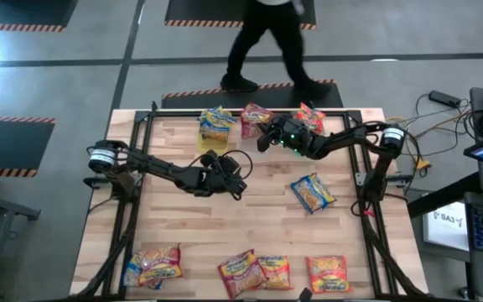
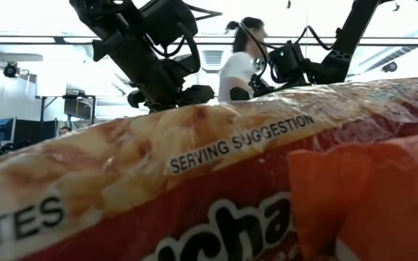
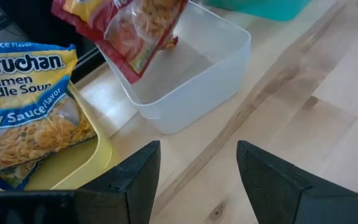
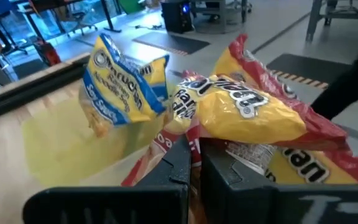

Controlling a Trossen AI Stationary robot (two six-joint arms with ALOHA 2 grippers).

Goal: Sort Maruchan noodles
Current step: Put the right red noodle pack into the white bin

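1. The blue packet [image 3: 27, 109] in the yellow bin [image 3: 82, 163] has writing you can read: "Ramen Noodle Soup" and "Soy Sauce Flavor", under part of the Maruchan name.
2. The packet lying right up against the low camera [image 2: 194, 181] says "SERVING SUGGESTION" in dark letters.
3. The left gripper [image 1: 235, 174] hangs over the middle of the table [image 1: 267, 226]. Its arm reaches in from the left edge. Its jaws are spread apart, with nothing between them.
4. In front of it sit the yellow bin and a clear bin [image 3: 188, 74], near the far edge of the table. A red packet [image 3: 126, 28] leans on the clear bin's rim.
5. The right gripper [image 1: 267, 134] is near the far edge. Its arm reaches in from the right edge. Its jaws are pressed on a red and yellow packet [image 4: 253, 115].
6. One blue packet [image 1: 312, 192] lies alone toward the right side.
7. More packets lie along the near edge: some at the left corner [image 1: 152, 265], two in the middle [image 1: 254, 272] and one farther right [image 1: 328, 273].
8. A person [image 1: 271, 42] in a white top and dark trousers stands beyond the far edge.
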